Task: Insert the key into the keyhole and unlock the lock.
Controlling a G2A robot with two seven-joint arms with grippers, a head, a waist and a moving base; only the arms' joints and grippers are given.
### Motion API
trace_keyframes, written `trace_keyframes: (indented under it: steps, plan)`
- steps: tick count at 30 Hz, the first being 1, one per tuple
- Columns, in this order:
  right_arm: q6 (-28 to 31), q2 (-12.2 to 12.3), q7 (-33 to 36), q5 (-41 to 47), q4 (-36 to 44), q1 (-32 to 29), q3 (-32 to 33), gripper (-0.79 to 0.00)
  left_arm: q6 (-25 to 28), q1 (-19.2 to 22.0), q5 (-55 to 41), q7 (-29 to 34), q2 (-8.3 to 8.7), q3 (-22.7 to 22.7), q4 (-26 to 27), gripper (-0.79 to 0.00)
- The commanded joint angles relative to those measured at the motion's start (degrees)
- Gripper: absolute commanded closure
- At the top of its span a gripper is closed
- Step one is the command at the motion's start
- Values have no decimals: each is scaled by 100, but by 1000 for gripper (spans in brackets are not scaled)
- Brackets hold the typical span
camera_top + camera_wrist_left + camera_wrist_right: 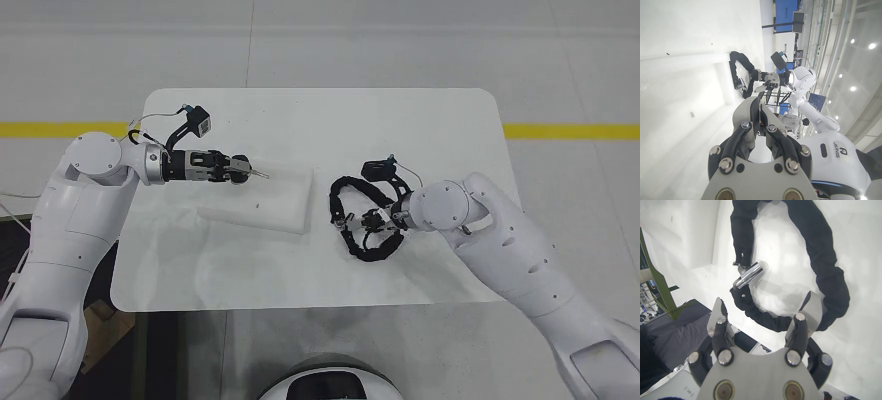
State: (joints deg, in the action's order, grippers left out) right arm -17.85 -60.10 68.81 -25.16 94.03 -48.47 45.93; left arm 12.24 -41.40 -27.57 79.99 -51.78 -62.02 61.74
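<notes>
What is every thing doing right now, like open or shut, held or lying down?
left gripper: shut on the key.
key: held above the table, apart from the chain lock.
right gripper: open, over the chain lock, holding nothing.
chain lock: lying on the table as a closed loop.
lock cylinder: joins both chain ends, so apparently locked.

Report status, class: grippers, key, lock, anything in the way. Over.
Left gripper shut on key, over white pad. Right gripper open beside chain lock. Chrome cylinder on table, key not in. Path looks open.
</notes>
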Motion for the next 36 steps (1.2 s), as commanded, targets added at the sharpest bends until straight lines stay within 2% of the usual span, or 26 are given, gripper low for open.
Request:
trace_keyframes:
  steps: [1, 5, 7, 10, 11, 16, 18, 23, 25, 27, 28, 32, 35, 36]
  plan:
    - [-20, -57, 32, -166, 127, -71, -11, -536, 0, 0, 0, 0, 0, 0, 0, 0]
    - [47, -141, 38, -552, 542, -278, 54, -566, 0, 0, 0, 0, 0, 0, 0, 0]
    - [107, -159, -27, -909, 749, -401, 131, -508, 0, 0, 0, 0, 0, 0, 0, 0]
    - [218, -197, -66, -1215, 1032, -654, 229, -508, 0, 0, 0, 0, 0, 0, 0, 0]
    - [232, -212, -60, -1331, 1082, -743, 237, -477, 0, 0, 0, 0, 0, 0, 0, 0]
    - [262, -337, 18, -1952, 1112, -1000, 169, -489, 0, 0, 0, 0, 0, 0, 0, 0]
    - [269, -403, 54, -2203, 1101, -1051, 115, -471, 0, 0, 0, 0, 0, 0, 0, 0]
    - [265, -593, 135, -2582, 970, -1147, 36, -505, 0, 0, 0, 0, 0, 0, 0, 0]
    - [277, -678, 151, -2661, 907, -1162, 20, -489, 0, 0, 0, 0, 0, 0, 0, 0]
    - [288, -759, 128, -2813, 857, -1173, 7, -449, 0, 0, 0, 0, 0, 0, 0, 0]
    - [296, -799, 85, -2897, 838, -1180, 12, -397, 0, 0, 0, 0, 0, 0, 0, 0]
    - [284, -952, 20, -3105, 685, -1229, 84, -348, 0, 0, 0, 0, 0, 0, 0, 0]
    - [243, -1064, 47, -3273, 493, -1245, 138, -222, 0, 0, 0, 0, 0, 0, 0, 0]
    - [237, -1102, 70, -3313, 442, -1247, 156, -80, 0, 0, 0, 0, 0, 0, 0, 0]
